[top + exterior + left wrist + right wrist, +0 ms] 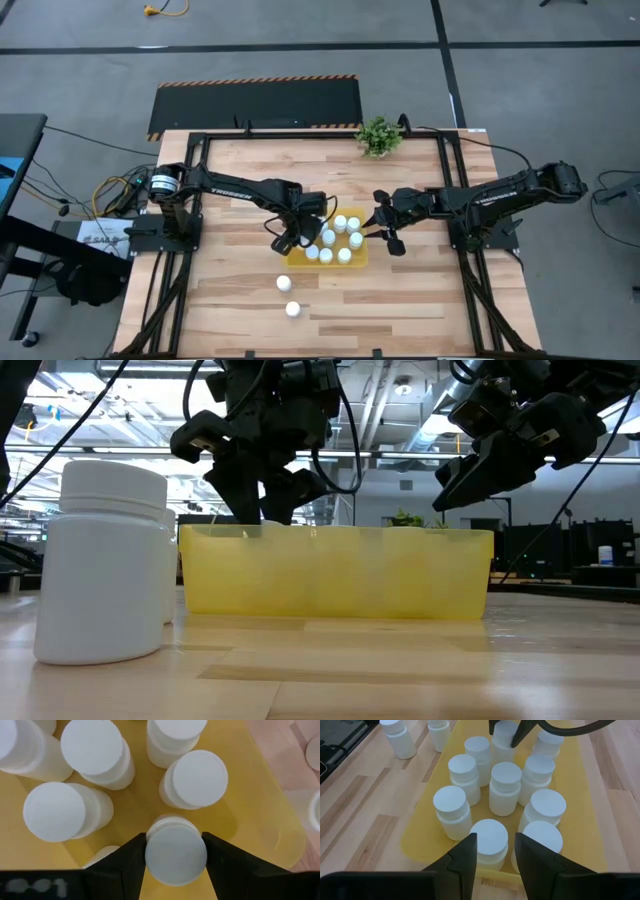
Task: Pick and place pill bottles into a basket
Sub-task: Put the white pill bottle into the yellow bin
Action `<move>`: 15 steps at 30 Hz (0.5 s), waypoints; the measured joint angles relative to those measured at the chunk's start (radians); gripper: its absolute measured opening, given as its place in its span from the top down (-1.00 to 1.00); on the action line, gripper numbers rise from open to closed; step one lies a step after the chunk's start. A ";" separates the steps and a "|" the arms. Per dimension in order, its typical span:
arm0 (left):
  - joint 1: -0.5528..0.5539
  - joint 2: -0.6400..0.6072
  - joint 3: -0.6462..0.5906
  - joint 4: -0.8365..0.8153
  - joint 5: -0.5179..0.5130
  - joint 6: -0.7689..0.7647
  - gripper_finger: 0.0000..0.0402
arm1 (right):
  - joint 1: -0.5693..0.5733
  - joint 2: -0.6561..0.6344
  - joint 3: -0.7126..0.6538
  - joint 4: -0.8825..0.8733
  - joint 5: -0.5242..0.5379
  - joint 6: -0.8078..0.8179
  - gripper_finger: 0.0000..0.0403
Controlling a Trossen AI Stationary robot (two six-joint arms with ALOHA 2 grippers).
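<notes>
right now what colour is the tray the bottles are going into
Bright yellow tray, holding white bottles; clearest in the right wrist view.

a light wooden table (400,300) is sitting on a grey floor, with a small green potted plant (379,136) standing at its far edge; a black mat with striped edging (256,103) is lying beyond it, and a yellow cable (166,9) is lying further off

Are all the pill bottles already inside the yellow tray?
No, in the high view two pill bottles stand on the wooden table, outside the yellow tray.
</notes>
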 joint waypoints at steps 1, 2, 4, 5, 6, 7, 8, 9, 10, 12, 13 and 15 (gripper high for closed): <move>0.000 0.000 0.000 0.000 0.005 0.003 0.12 | 0.000 0.000 0.000 0.000 0.000 0.000 0.38; 0.000 0.000 0.000 0.000 0.008 0.008 0.12 | 0.000 0.000 0.000 0.000 0.000 0.000 0.38; 0.000 0.000 0.000 0.000 0.015 0.025 0.12 | 0.000 0.000 0.000 0.000 0.000 0.000 0.38; 0.000 0.000 0.000 0.000 0.016 0.027 0.12 | 0.000 0.000 0.000 0.000 0.000 0.000 0.38; 0.000 0.000 0.000 0.000 0.016 0.027 0.12 | 0.000 0.000 0.000 0.000 0.000 0.000 0.38; 0.000 0.000 0.000 0.000 0.016 0.027 0.12 | 0.000 0.000 0.000 0.000 0.000 0.000 0.38; 0.000 0.000 0.000 0.000 0.016 0.027 0.12 | 0.000 0.000 0.000 0.000 0.000 0.000 0.38; 0.000 0.000 0.000 0.000 0.016 0.027 0.12 | 0.000 0.000 0.000 0.000 0.000 0.000 0.38; 0.000 0.000 0.000 0.000 0.016 0.026 0.12 | 0.000 0.000 0.000 0.000 0.000 0.000 0.38; 0.000 0.000 0.000 0.000 0.016 0.025 0.12 | 0.000 0.000 0.000 0.000 0.000 0.000 0.38; 0.000 0.000 0.000 0.000 0.016 0.023 0.12 | 0.000 0.000 0.000 0.000 0.000 -0.001 0.38; 0.000 0.000 0.000 -0.002 0.016 0.021 0.12 | 0.000 0.000 0.000 0.000 0.000 -0.001 0.38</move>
